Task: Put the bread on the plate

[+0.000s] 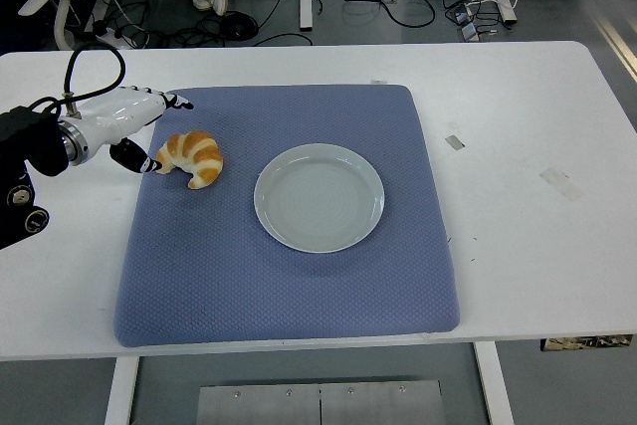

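While lying on the blue mat (289,276) toward the table's (518,146) far left corner, just left of the empty plate (318,197), still ungrasped: bread (192,156). Left hand (124,118) at its left end, fingers spread, holding nothing. Probably light, soft, flaky, easily crushed; best taken gently across the thick middle, not the tips.

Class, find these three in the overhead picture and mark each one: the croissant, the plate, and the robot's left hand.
croissant (191,157), head view, on the middle of its striped crust.
plate (318,197), head view, on its bare centre.
left hand (127,122), head view, on the white back of the hand.
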Tool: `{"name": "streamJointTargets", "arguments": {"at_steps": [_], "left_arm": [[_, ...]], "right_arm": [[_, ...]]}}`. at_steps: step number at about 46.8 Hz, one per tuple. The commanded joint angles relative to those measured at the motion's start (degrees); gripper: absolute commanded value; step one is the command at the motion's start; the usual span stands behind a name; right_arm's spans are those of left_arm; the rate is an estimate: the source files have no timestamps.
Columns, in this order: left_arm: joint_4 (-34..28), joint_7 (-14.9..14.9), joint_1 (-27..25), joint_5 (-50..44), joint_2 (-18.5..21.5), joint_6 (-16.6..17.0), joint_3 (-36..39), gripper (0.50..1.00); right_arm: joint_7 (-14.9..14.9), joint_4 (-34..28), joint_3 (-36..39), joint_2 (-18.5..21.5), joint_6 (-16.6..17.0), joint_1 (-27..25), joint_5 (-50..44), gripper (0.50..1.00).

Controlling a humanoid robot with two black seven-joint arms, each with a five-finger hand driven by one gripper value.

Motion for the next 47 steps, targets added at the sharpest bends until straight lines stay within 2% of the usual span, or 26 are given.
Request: {"name": "streamJointTargets", "arguments": {"at_steps": [1,34,47], "left_arm": [[0.20,-0.59,0.01,-0.57,-0.58,0.08,-0.06,0.875],[3.27,-4.37,2.56,-2.07,-3.74,2.90,-0.06,0.854],[4.33,-4.46,3.62,-2.07,-4.27,2.90,0.02,0.790]], "right_arm": [[-0.01,0.00,0.00,0.00,0.00,0.00,0.00,1.000],[-0.01,0.00,0.00,0.00,0.00,0.00,0.00,1.000],[-0.01,0.00,0.00,0.00,0.00,0.00,0.00,1.000]]}}
